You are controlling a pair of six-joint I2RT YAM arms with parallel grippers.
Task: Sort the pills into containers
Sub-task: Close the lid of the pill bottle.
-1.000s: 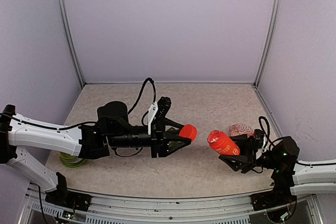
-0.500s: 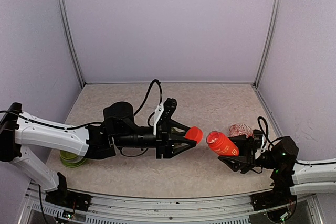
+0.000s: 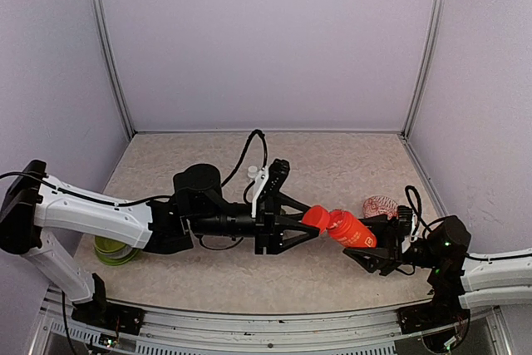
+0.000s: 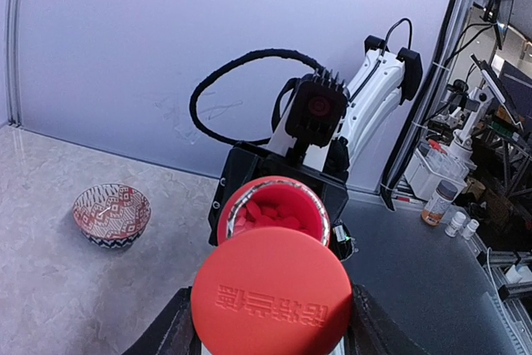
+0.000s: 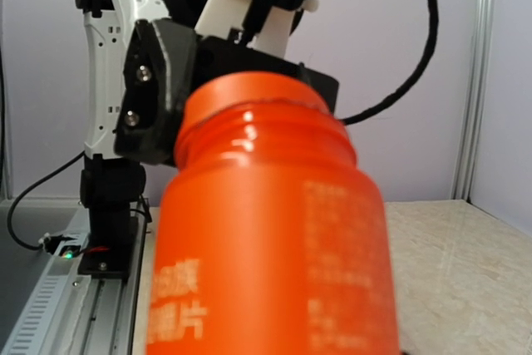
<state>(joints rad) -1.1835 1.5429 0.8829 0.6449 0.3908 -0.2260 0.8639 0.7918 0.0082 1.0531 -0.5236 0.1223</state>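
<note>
Spill risk | left gripper (image 3: 304, 224) clamps red cap (image 4: 270, 293) off-centre at open mouth of red pill bottle (image 3: 353, 229) clasped by right gripper (image 3: 371, 244) | nudge could tip pills (image 4: 270, 212) out | bowls in view

Probably a robotics lab, pale-walled test booth (image 3: 266, 39), aluminium frame posts (image 3: 110, 47), cluttered equipment bench (image 4: 499, 147) outside

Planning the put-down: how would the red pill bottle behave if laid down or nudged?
The red pill bottle is cylindrical and smooth, so on its side it would probably roll. Its mouth is open, the red cap held just before it, and red pills show inside, so tipping likely spills them. It looks like rigid plastic, probably light.
</note>
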